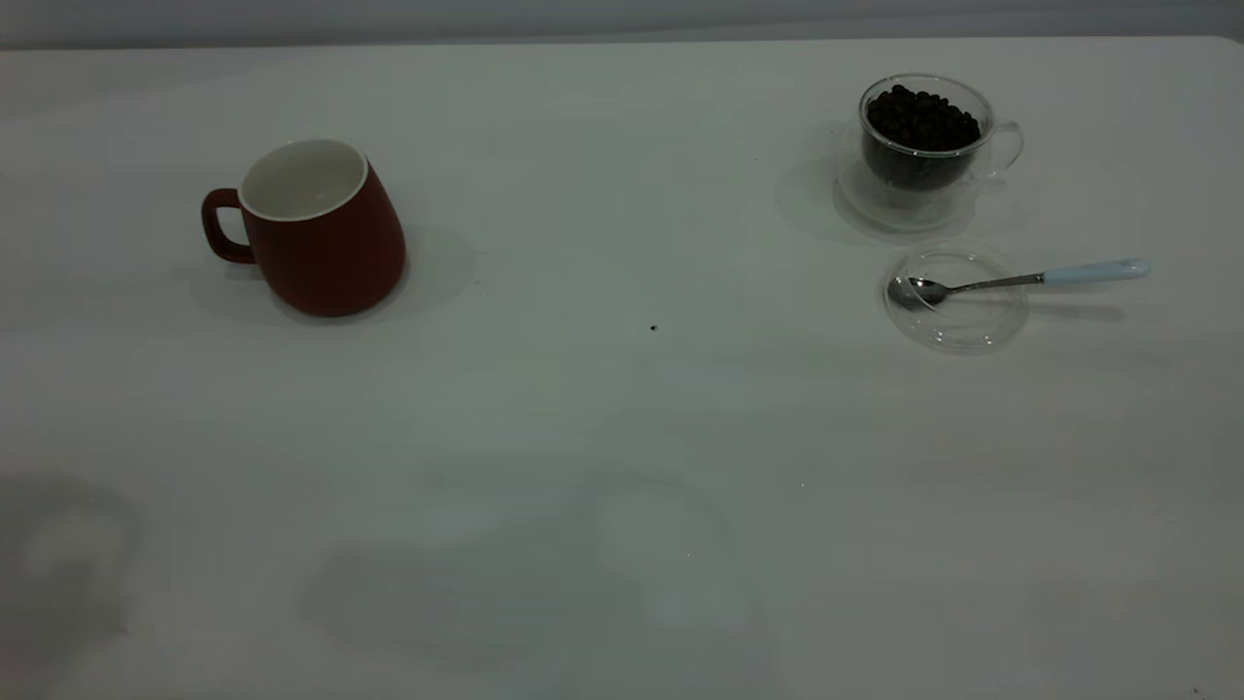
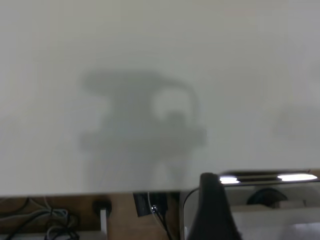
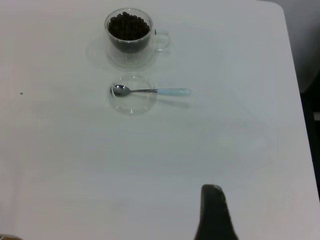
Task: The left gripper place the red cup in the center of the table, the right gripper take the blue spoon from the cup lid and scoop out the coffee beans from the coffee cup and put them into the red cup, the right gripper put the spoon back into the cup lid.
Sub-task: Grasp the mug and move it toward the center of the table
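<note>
The exterior camera looks steeply down across the counter [image 1: 622, 437], sharing the coffee cup [image 1: 923, 146] and cup lid [image 1: 957, 301] with the higher right wrist view, while the left wrist camera apparently faces the bare counter edge.

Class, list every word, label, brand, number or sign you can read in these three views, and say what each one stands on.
None can be read in any view.
Red cup: plain glaze, no print.
Coffee cup, cup lid and spoon: unmarked.
Table: bare but for a dark speck, which is not a character.
</note>
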